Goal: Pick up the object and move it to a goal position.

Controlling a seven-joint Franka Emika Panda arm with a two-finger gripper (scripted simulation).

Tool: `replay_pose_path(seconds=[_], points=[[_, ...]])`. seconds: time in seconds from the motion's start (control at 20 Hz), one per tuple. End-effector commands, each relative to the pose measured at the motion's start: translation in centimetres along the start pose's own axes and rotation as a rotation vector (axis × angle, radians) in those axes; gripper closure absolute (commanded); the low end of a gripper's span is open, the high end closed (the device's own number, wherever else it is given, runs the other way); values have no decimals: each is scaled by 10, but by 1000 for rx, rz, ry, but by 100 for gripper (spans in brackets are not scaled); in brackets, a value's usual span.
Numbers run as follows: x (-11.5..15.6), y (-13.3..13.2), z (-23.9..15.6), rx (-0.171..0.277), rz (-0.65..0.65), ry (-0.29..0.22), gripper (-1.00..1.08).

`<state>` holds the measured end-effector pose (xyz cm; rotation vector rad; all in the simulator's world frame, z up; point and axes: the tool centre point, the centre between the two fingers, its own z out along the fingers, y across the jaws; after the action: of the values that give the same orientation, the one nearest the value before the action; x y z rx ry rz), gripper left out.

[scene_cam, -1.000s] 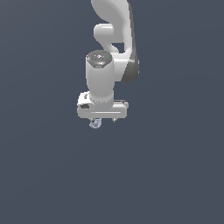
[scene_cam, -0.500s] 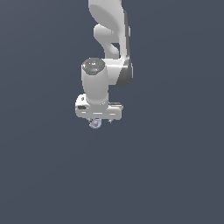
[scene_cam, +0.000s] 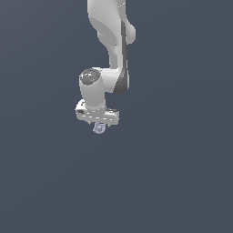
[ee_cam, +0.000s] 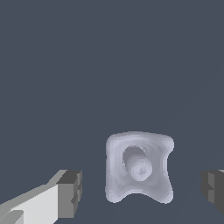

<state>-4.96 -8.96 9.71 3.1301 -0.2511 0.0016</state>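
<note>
Exterior view: against the frames from one second and half a second back, we find the arm (scene_cam: 111,41) shifted toward the exterior view's left; the wrist housing now sits at about 8 o'clock from the elbow joint, and the object (scene_cam: 99,129) has stayed where it was, with the tool (scene_cam: 100,126) now over it. We judge from this that the pick-up step is not yet done, and that the transport to the goal has not begun; no goal marker shows in either view, so we cannot say how much travel remains. The arm descends from 12 o'clock, bends at the elbow, and ends in a wrist pointing straight down; the tool's crossbar lies nearly level, tilted slightly.

Wrist view: the object (ee_cam: 139,167) lies between the two fingers (ee_cam: 69,194); one pad stands at 9 o'clock of it, the other at 3 o'clock, and a clear gap shows on each side. The jaws thus stand partly open, wider than the object; we cannot confirm contact or a firm hold here. No table surface is distinguishable; the background is uniform.
</note>
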Motion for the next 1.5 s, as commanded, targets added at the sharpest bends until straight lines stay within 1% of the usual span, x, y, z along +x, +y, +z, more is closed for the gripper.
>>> replay_pose_path(seconds=[0.0, 0.35, 0.85, 1.1, 1.15, 1.45], points=[[-5, 4, 5, 1, 14, -1, -92], [-6, 5, 10, 1, 16, -2, -92], [-8, 6, 51, 1, 18, -1, -92], [-7, 6, 58, 1, 19, -1, -92], [-7, 6, 58, 1, 19, -1, 108], [-7, 6, 58, 1, 19, -1, 108]])
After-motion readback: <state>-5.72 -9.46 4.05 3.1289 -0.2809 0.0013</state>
